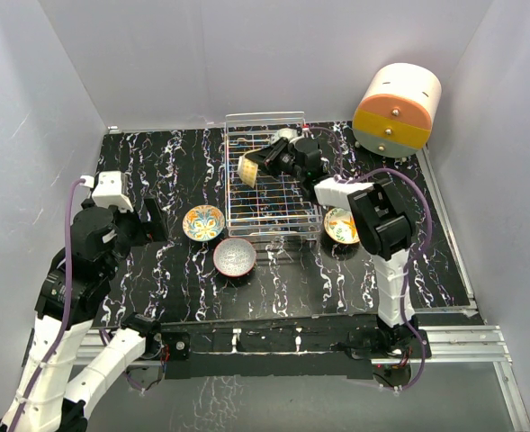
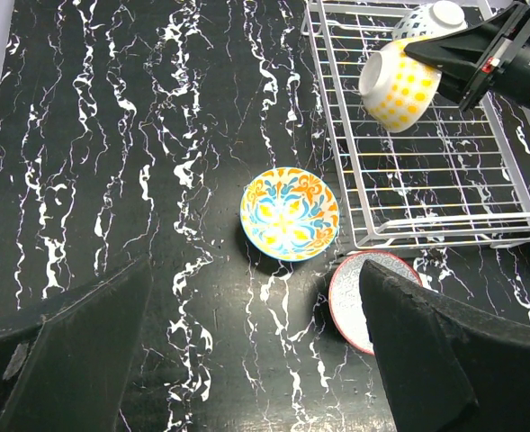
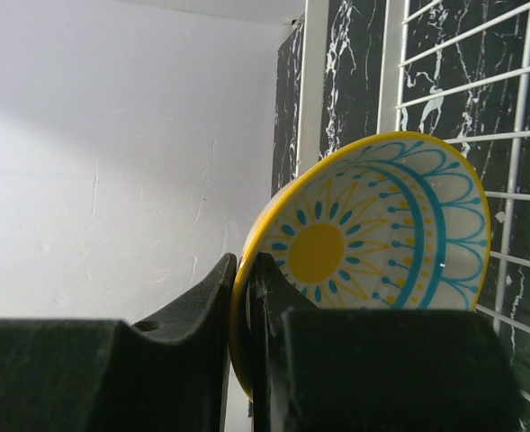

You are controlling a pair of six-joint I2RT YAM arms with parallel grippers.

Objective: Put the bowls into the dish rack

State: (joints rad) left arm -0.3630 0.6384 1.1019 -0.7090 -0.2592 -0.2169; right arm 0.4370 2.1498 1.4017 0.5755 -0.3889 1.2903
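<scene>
The silver wire dish rack stands at the table's back middle. My right gripper is shut on the rim of a yellow-teal bowl, holding it on edge above the rack's left part. A pale bowl lies upside down in the rack's far end. An orange-floral bowl sits on the table left of the rack, and a red-rimmed bowl in front of it. My left gripper hovers open, left of them.
Another bowl sits on the table by the rack's right front corner, under my right arm. An orange-and-cream cylindrical cabinet stands at the back right. White walls enclose the black marbled table.
</scene>
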